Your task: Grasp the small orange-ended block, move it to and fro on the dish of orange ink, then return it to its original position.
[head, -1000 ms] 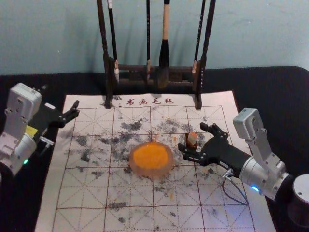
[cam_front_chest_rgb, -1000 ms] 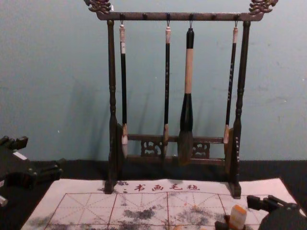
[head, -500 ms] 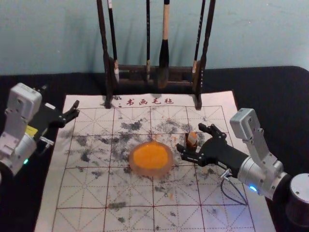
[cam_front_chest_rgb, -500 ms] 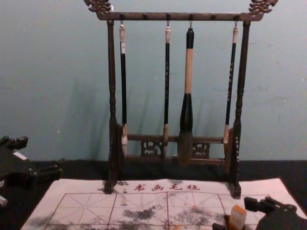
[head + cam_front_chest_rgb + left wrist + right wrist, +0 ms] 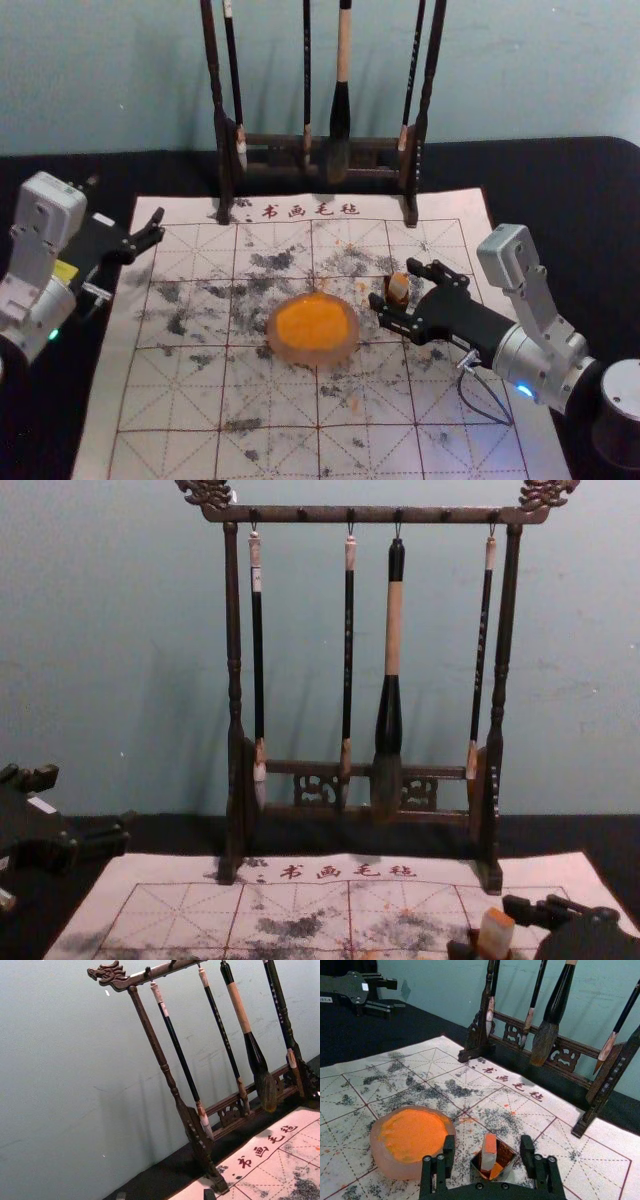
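The silver right arm (image 5: 519, 361) has 1 blue light (image 5: 524, 390), 1 looped cable (image 5: 490, 416) and a black claw (image 5: 394, 283).

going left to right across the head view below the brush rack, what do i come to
left end effector → dish of orange ink → small block in its dark holder → silver wrist of the right arm. Left out: right end effector, overlapping the block's place.

Narrow gap between dish (image 5: 312, 359) and box (image 5: 507, 1151), open passage behind dish, brush rack (image 5: 224, 165) beyond
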Robot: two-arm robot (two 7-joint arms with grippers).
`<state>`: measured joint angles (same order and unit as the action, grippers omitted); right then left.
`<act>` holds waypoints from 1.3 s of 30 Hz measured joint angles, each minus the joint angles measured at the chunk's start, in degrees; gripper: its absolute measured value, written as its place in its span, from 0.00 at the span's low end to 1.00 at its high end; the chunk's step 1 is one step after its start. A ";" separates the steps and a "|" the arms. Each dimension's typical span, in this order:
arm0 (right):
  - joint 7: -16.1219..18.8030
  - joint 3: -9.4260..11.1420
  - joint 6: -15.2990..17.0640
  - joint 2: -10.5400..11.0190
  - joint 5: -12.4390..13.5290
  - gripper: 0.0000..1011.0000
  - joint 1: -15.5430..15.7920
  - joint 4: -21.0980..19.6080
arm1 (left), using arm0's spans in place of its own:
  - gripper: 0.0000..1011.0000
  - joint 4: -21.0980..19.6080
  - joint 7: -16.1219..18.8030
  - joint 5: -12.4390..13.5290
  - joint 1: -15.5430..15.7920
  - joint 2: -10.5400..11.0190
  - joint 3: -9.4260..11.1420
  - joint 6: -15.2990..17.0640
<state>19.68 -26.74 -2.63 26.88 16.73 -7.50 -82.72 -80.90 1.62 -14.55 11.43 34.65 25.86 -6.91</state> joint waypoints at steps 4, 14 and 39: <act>0.00 0.00 -0.02 0.02 0.03 0.71 0.00 -0.01 | 0.99 0.00 0.00 0.00 0.00 0.00 0.00 0.00; 0.00 0.00 -0.07 0.04 0.09 0.38 0.00 -0.07 | 0.99 0.00 0.00 0.00 0.00 0.00 0.00 0.00; 0.73 3.40 3.54 -0.82 1.72 0.11 1.04 -5.01 | 0.99 0.00 0.00 0.00 0.00 0.00 0.00 0.00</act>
<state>20.41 -23.34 0.91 26.06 18.45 -6.46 -87.72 -80.90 1.62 -14.55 11.43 34.64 25.86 -6.91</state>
